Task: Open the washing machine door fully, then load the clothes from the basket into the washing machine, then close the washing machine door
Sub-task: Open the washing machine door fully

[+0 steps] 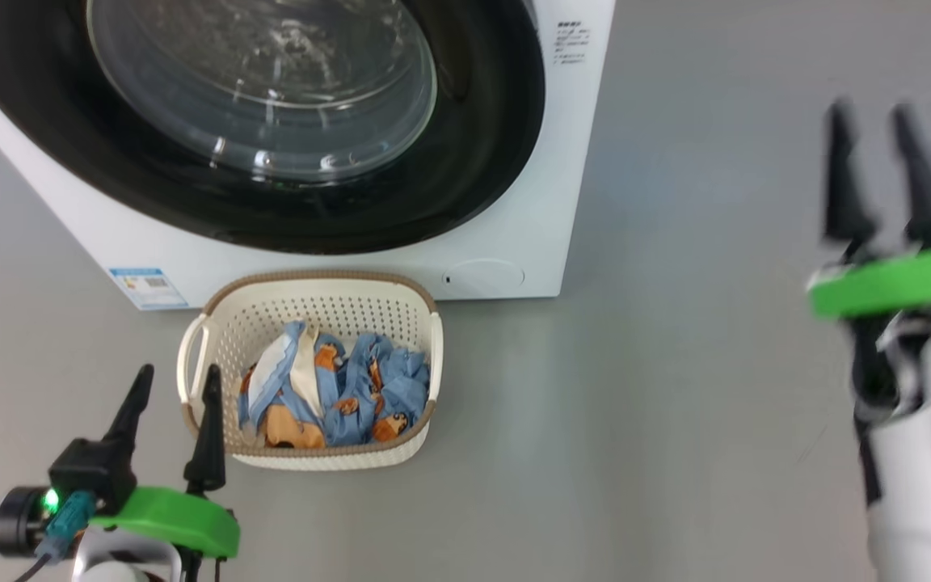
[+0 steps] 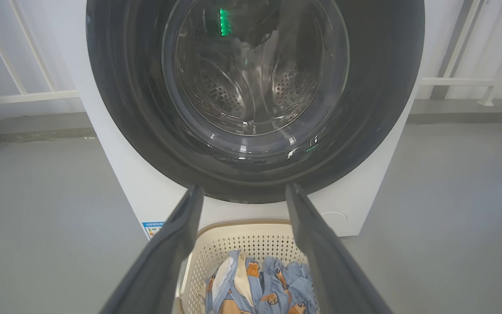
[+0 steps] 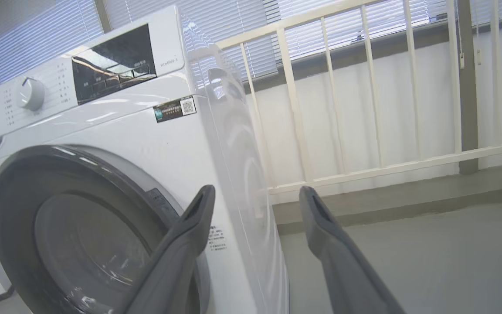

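The left gripper, fingers spread and empty, hangs just beside the basket of clothes, with the shut washing machine door at its 1 o'clock. The right gripper, likewise agape (holding nothing), has the door's rim at its 9 o'clock. It looks better placed to reach the rim's right edge.

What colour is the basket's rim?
Brown, woven-look, on a cream basket; clearest in the head view.
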You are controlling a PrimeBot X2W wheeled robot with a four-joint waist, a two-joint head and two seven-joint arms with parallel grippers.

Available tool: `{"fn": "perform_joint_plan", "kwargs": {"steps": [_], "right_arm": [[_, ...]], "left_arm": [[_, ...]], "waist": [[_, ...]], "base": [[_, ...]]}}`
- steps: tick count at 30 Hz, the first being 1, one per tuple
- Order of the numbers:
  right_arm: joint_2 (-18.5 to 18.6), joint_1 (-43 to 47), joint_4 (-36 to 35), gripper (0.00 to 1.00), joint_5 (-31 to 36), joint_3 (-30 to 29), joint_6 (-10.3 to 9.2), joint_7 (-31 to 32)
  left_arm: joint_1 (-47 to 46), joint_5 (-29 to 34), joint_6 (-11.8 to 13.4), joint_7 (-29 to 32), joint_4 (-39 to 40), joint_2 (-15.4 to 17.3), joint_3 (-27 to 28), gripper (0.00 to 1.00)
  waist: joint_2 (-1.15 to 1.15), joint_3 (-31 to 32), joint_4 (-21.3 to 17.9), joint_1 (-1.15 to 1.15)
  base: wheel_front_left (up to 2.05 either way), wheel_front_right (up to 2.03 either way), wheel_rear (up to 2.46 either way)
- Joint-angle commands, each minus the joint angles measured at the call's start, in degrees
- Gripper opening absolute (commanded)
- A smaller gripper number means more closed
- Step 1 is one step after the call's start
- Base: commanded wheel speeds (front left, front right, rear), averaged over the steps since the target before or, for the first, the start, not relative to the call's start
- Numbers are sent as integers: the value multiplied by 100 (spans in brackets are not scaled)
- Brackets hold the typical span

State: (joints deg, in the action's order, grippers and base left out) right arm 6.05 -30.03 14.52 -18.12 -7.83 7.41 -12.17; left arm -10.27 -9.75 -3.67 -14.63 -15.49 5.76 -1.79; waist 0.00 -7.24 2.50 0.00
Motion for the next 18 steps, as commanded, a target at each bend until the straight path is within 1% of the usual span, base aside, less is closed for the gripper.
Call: {"fn": "perform_joint_plan", "kwargs": {"steps": [1,5,6,7,8,10,11,14,18], "right_arm": [[-20,-285,-199,100,-218,27,8,43],[-157,-918,-204,100,-1461,-501,8,364],[-187,-1066,-165,86,-1784,-641,8,457],[-202,-1194,-119,39,-2012,-756,8,535],[-221,-1315,-56,0,-2250,-886,8,609],[-256,-1549,144,0,-2719,-1159,8,779],[-281,-1787,417,0,-3149,-1440,8,945],[-301,-2101,839,0,-3561,-1713,8,1172],[-311,-2520,1437,0,-3877,-1915,8,1565]], "left_arm": [[-278,110,-33,-37,102,83,151,100],[-389,115,-80,-37,45,48,104,100],[-418,119,-92,-37,34,39,91,100],[-449,124,-103,-37,27,30,79,100],[-478,130,-114,-37,15,20,62,100],[-539,144,-134,-37,-7,1,28,100],[-607,153,-157,-37,-32,-20,-11,100],[-700,158,-182,-37,-53,-59,-62,100],[-812,164,-221,-37,-143,-111,-182,100]], "waist": [[0,-104,73,0],[0,-273,173,0],[0,-311,199,0],[0,-349,224,0],[0,-387,249,0],[0,-460,299,0],[0,-534,352,0],[0,-642,431,0],[0,-792,556,0]], "base": [[0,0,0],[0,0,0],[0,0,0],[0,0,0],[0,0,0],[0,0,0],[0,0,0],[0,0,0],[0,0,0]]}}
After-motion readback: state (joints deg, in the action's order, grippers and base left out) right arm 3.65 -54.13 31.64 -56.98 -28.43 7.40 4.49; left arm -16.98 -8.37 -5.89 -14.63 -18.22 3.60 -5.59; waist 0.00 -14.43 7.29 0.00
